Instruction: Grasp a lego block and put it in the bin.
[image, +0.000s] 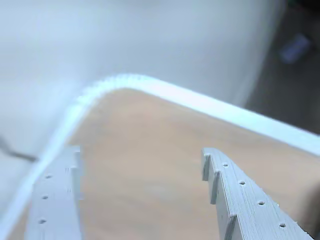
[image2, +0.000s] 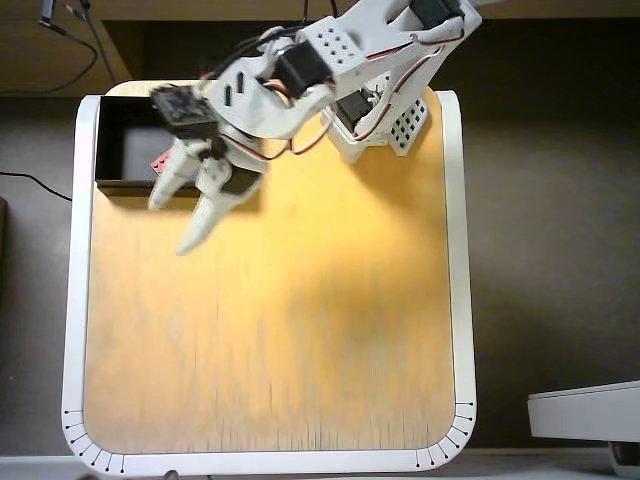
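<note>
Inside bin (image2: 115, 140), red lego block (image2: 160, 164)

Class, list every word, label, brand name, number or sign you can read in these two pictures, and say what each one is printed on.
None: no readable text in either view.
Table rim: only short black tick marks at the near corners, no numbers.
Arm, bin and fingers: no lettering visible.

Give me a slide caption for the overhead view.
Open, empty gripper hangs over the wooden table beside the bin, red lego block inside it.
</note>
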